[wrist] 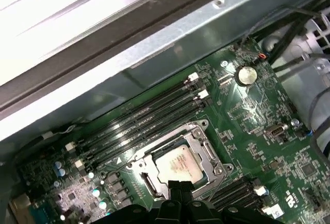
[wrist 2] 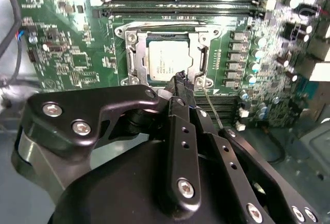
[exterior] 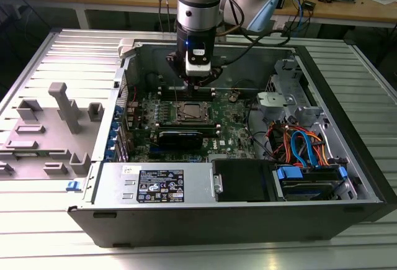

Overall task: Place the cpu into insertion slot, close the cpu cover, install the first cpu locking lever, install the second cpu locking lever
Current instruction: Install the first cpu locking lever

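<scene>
The cpu [wrist 2: 166, 59] lies flat in the insertion slot [wrist 2: 130, 34], its silver top showing through the window of the cpu cover [wrist 2: 135, 58], which lies down over it. In the first wrist view the cpu [wrist: 178, 163] sits framed by the cover [wrist: 208, 153]. A thin wire lever [wrist 2: 212, 108] angles up beside the socket. My gripper [wrist 2: 180, 78] hovers just above the socket's edge, its black fingers pressed together with nothing between them. The exterior view has the gripper [exterior: 200, 84] hanging over the far side of the socket [exterior: 189, 112].
Long memory slots [wrist: 144, 117] run beside the socket. A black finned card [exterior: 180, 137] sits on its near side. The case holds a power supply [exterior: 155, 187] and drive cables [exterior: 304, 149]. A grey fixture tray [exterior: 56, 121] lies at the exterior view's left.
</scene>
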